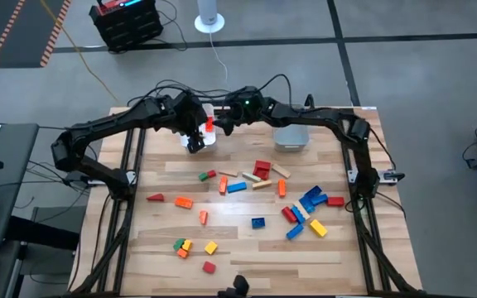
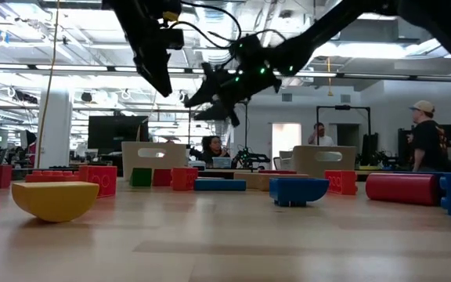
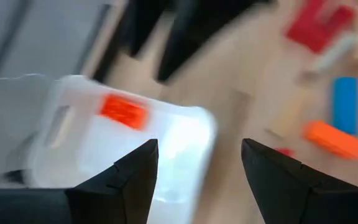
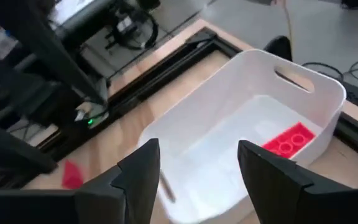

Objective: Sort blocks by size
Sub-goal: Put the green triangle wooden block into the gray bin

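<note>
Both arms over the left clear bin (image 4: 316, 93)

Left end effector (image 3: 197, 165) and right end effector (image 4: 199, 163) gape empty — one studded red brick (image 4: 289, 142) lies inside the smooth plastic.

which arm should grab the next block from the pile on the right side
Right, probably. Both grippers hover open and empty over the left bin, but the blue, red and yellow cluster lies on the right arm's side. The right gripper is nearer; the left gripper would reach across.
</note>
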